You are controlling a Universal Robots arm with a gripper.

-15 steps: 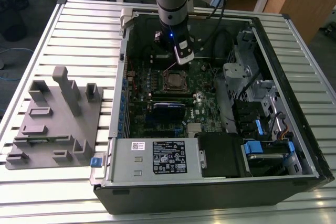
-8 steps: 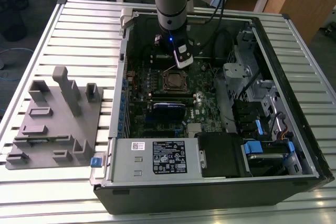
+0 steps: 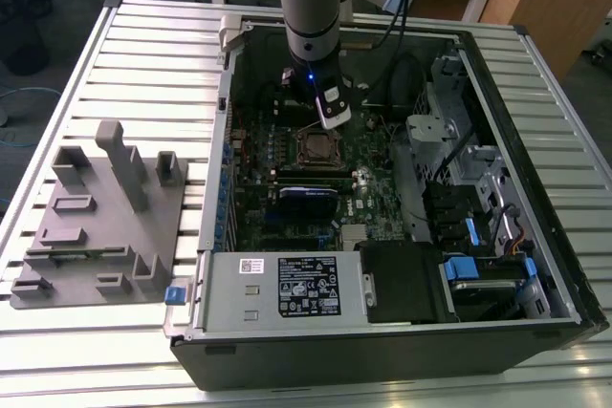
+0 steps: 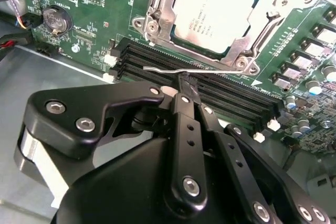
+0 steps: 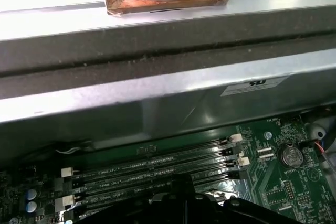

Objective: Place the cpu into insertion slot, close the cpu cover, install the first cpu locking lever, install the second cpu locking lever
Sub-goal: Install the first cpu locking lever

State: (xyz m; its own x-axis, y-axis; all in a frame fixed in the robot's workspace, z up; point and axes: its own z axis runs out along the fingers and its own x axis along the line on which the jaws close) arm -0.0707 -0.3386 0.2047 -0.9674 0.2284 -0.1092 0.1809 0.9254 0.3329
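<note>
The cpu (image 4: 212,11) had a dull grey metal top; the cpu cover (image 4: 158,1) was bright bare metal; the claw (image 4: 185,82) glossy black

Cpu (image 4: 212,11): grey metal top, seated flat in slot (image 3: 318,147). Cover (image 4: 273,11): silver frame, down around it. Thin wire lever (image 4: 163,69) sticks out from slot's corner.

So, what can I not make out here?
The cpu cover: one side cut off by the second wrist view's edge.
The locking lever: the gripper covers the contact in the second wrist view; grip unclear.
The insertion slot: too small for detail in the exterior view.
</note>
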